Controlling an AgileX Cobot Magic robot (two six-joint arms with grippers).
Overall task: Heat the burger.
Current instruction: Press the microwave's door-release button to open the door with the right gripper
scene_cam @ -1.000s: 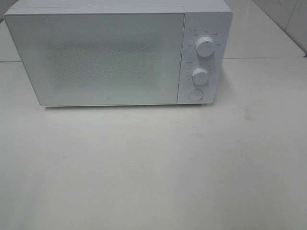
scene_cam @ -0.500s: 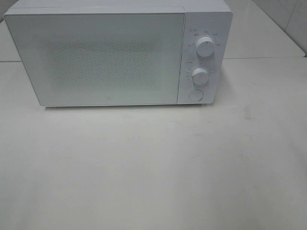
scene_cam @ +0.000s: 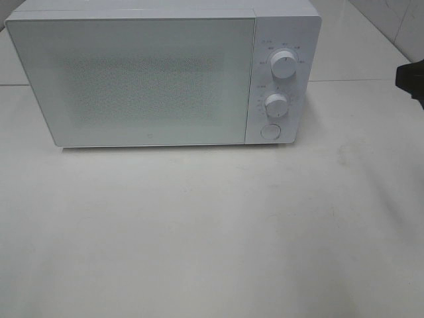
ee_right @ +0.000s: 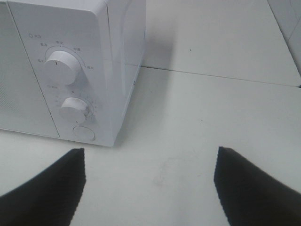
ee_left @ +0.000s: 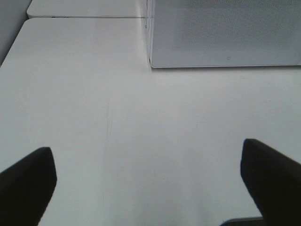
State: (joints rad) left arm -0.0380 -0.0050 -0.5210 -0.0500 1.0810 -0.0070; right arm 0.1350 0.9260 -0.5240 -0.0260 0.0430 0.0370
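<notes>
Burger: not in view. Microwave, door shut, far side of desk; round button nearer right jaws. Left jaws, right jaws: spread wide, holding nothing.

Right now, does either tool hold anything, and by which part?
Nothing is held. The left tool and the right tool both stand open, with the table showing between their jaws.

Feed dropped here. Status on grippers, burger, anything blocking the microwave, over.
Left gripper open, empty. Right gripper open, empty. Burger not in view. Microwave door shut, nothing in front.
</notes>
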